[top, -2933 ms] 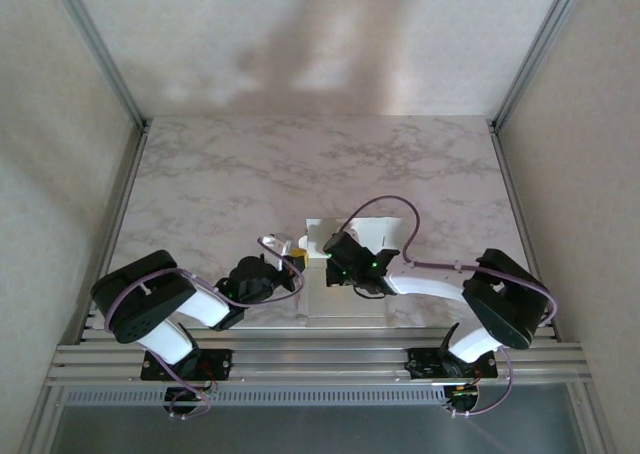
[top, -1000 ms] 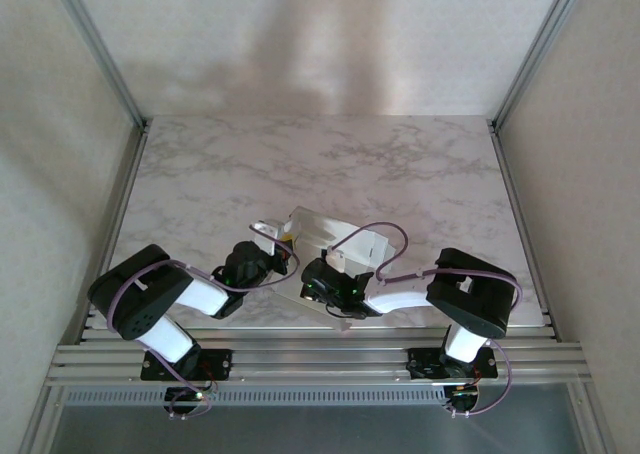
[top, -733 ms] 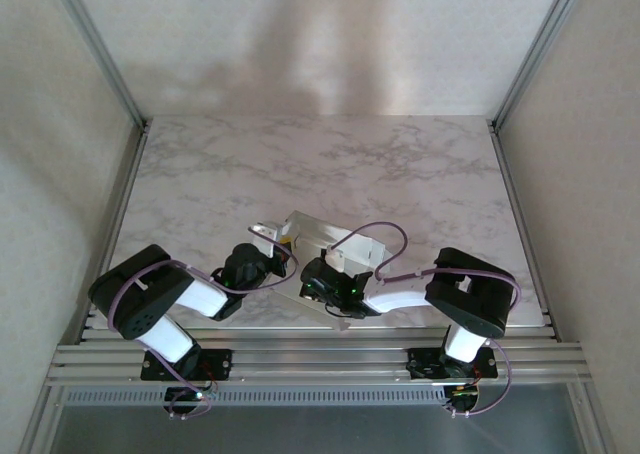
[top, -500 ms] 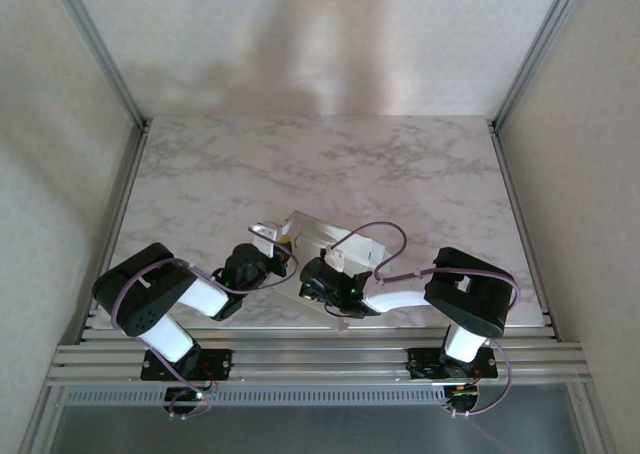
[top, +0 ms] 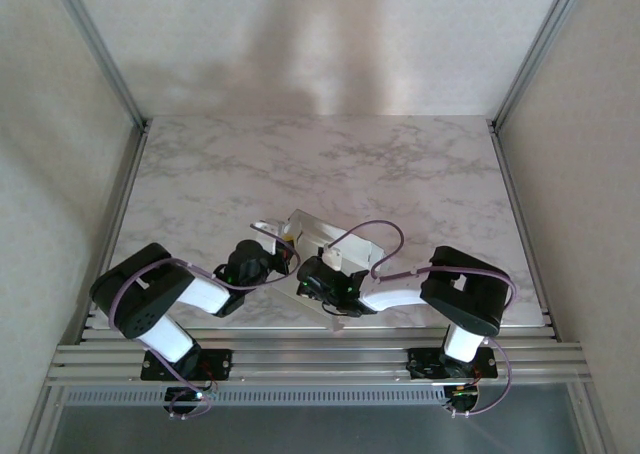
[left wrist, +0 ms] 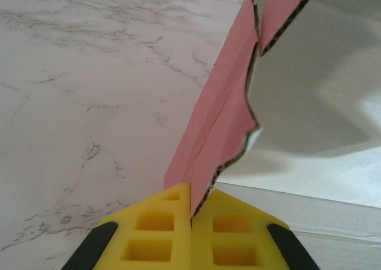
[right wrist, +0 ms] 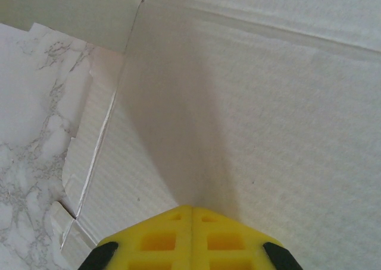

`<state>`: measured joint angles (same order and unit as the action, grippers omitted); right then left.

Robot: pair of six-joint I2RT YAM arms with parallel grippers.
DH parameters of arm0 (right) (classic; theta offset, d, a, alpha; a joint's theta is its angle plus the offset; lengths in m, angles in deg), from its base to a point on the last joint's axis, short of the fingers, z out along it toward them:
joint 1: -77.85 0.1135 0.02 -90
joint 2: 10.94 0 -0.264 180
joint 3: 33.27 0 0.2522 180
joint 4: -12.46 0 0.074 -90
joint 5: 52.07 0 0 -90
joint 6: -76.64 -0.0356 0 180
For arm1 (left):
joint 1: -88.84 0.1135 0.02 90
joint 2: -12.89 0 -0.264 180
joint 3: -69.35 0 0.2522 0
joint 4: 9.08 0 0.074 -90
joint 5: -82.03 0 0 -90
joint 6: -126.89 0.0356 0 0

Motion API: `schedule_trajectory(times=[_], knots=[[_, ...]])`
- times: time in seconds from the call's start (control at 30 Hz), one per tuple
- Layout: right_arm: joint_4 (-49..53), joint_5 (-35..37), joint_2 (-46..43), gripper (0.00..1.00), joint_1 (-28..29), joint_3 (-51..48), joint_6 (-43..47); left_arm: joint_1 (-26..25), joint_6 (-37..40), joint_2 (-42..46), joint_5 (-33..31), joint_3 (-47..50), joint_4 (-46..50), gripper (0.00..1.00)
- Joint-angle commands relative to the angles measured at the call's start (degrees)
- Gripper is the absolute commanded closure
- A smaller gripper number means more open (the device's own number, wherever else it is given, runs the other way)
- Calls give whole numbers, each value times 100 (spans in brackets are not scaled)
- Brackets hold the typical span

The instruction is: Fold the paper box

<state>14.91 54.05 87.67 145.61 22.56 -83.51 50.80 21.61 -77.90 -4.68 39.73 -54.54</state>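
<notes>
Since the earliest overhead picture, the paper box [top: 308,224] is sitting turned at a slant rather than square to the frame. The right arm is reaching further left from its base at the bottom edge.

The left hand [left wrist: 191,213] is pinching card. Its yellow pads are closing on the raw edge of a pink flap [left wrist: 217,124], which is standing upright and rising from the pads toward the top of the wrist picture. The box's white inner face is showing to the right of the flap. Seen from above, this hand is meeting the box's upper-left corner, just left of the frame's centre.

The right hand [right wrist: 191,219] is holding its pads pressed together with nothing between them. It is pointing at the white inner floor of the box, and I cannot tell whether it is touching that floor.

The box is lying on the marble worktop [top: 250,164], low in the centre of the overhead frame, close to both arms. Some walls are standing, so the folding is looking unfinished.

The card is looking thin and light, likely stiff across its panels and willing to bend only at the creases. It will probably slide on the smooth worktop and could crumple or tear at its jagged edges. A flap edge near a crease seems the best place to grip, with the other hand pinning the floor.
</notes>
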Motion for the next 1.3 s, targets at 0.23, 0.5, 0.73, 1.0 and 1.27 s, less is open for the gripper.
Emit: schedule_trajectory(times=[0.23,0.5,0.73,1.0,1.27], knots=[[604,42,378,100,35,-93,27,-28,-115,-430,133,212,1089,100],[687,78,218,100,29,-54,251,-28,-121,-746,135,266,799,100],[836,102,-205,100,33,115,1176,-31,-36,-617,120,320,708,100],[1408,-7,-1098,93,12,186,2407,-40,-27,-602,145,344,598,100],[2306,-983,-2244,83,-484,359,3403,-80,34,-542,163,320,579,100]])
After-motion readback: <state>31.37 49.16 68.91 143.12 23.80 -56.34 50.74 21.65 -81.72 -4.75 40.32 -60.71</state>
